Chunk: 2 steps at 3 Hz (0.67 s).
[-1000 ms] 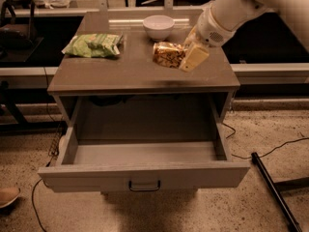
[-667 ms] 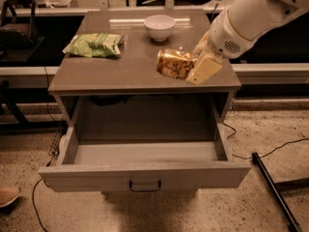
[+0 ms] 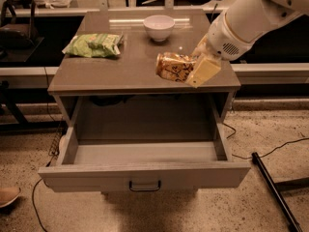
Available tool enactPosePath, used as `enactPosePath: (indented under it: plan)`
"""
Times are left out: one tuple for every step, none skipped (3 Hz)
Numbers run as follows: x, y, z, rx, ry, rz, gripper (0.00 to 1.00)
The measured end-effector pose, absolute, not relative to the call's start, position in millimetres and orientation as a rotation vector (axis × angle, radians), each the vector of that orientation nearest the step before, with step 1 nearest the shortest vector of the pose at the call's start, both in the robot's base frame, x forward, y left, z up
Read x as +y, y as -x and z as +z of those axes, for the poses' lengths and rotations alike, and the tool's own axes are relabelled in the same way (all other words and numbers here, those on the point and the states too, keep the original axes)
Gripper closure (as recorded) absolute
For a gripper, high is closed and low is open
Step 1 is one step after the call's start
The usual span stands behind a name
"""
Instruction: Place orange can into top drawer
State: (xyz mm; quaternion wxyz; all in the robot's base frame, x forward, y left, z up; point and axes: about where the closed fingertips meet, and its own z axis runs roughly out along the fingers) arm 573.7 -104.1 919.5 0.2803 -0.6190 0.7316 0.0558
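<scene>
Orange can held in the gripper, just above the desk!
Tan with dark swirly print, it lies on its side near the desk's front edge, with the yellowish fingers clamped on it from 3 o'clock. The top drawer gapes open at 6 o'clock.

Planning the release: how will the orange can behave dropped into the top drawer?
Held sideways by the gripper above the tabletop, the orange can is cylindrical, so it would probably roll on the top drawer's flat floor. Held by one end, it seems rigid, light.
</scene>
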Motion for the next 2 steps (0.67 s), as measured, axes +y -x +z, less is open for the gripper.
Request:
enactPosePath:
  plan:
    - [-100.7, -555.4, 864.0, 2.045, 1.677, 0.238, 1.00]
    - [-95.5, -541.9, 816.3, 2.116, 1.662, 0.308, 1.00]
